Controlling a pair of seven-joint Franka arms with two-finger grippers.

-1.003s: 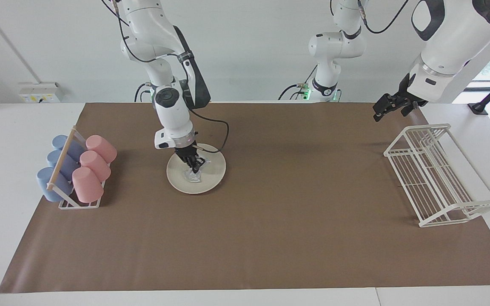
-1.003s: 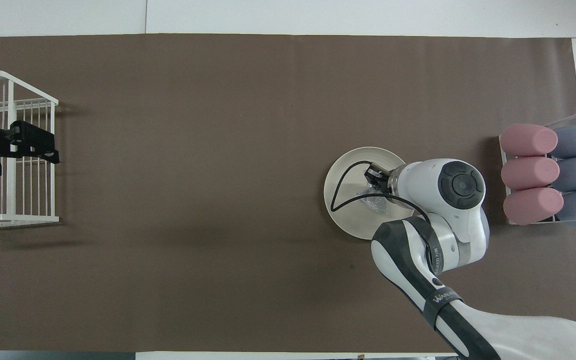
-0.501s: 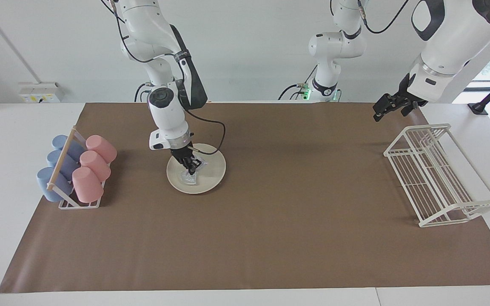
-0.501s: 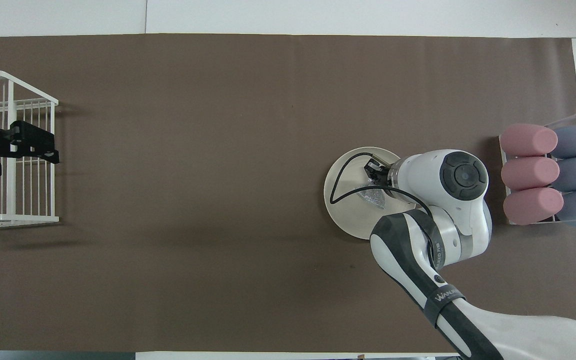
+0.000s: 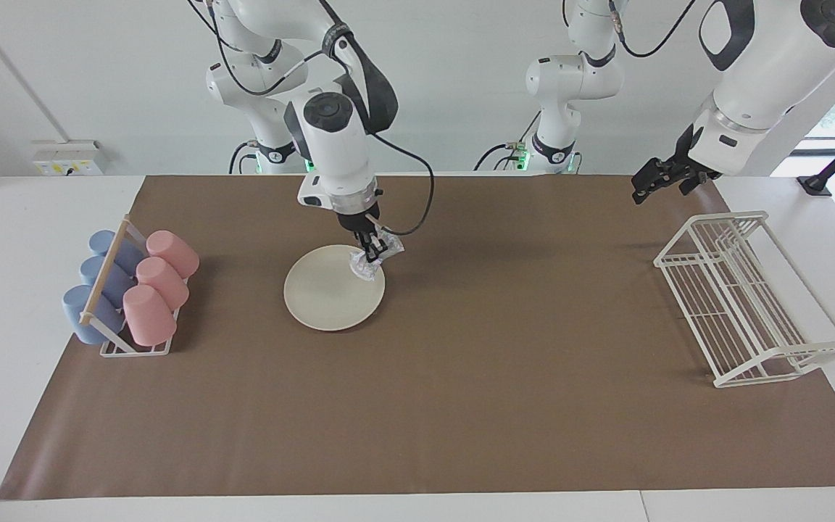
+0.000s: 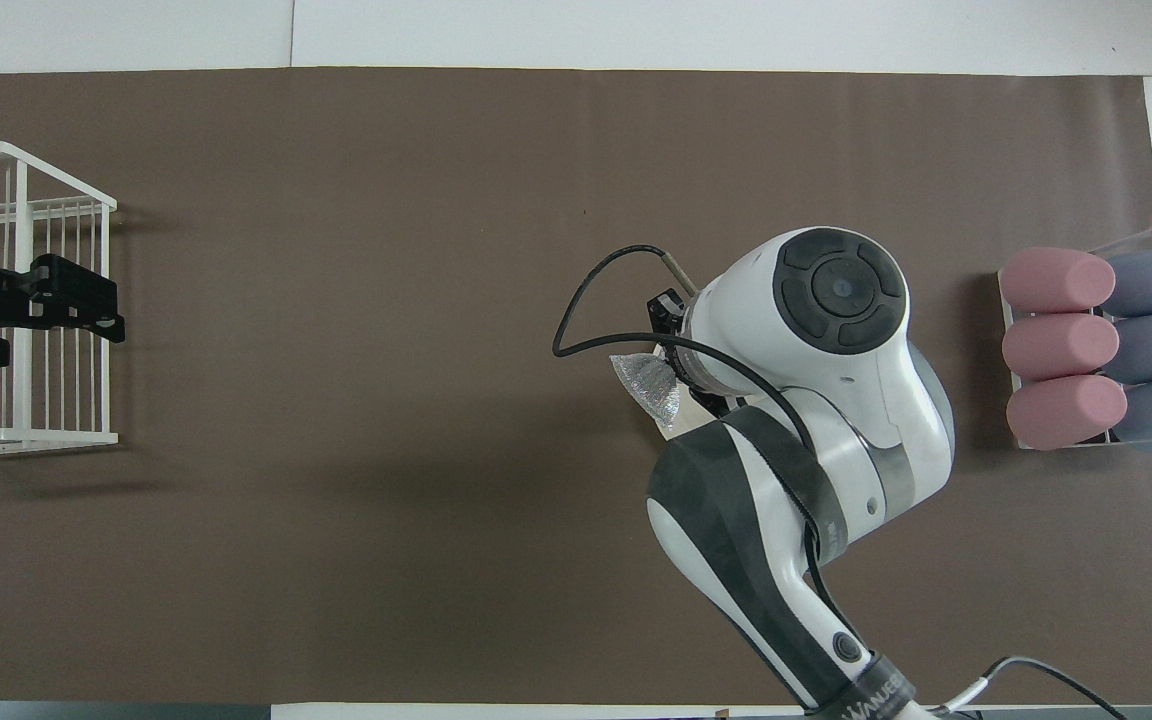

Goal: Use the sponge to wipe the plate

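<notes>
The cream-white plate (image 5: 327, 293) lies on the brown mat and is bare. My right gripper (image 5: 372, 249) is shut on the silvery mesh sponge (image 5: 365, 265) and holds it in the air over the plate's rim, at the side toward the left arm's end of the table. In the overhead view the sponge (image 6: 650, 385) sticks out beside the right arm, which covers nearly all of the plate. My left gripper (image 5: 662, 183) waits, open and empty, in the air over the white wire rack's end nearest the robots; it also shows in the overhead view (image 6: 86, 308).
A white wire rack (image 5: 744, 297) stands at the left arm's end of the table. A holder with pink and blue cups (image 5: 131, 290) lying on their sides stands at the right arm's end. A brown mat (image 5: 461, 406) covers the table.
My right gripper has lifted the sponge off the plate's middle and carried it up and toward the left arm's end, to the plate's rim. The left arm has barely moved.
</notes>
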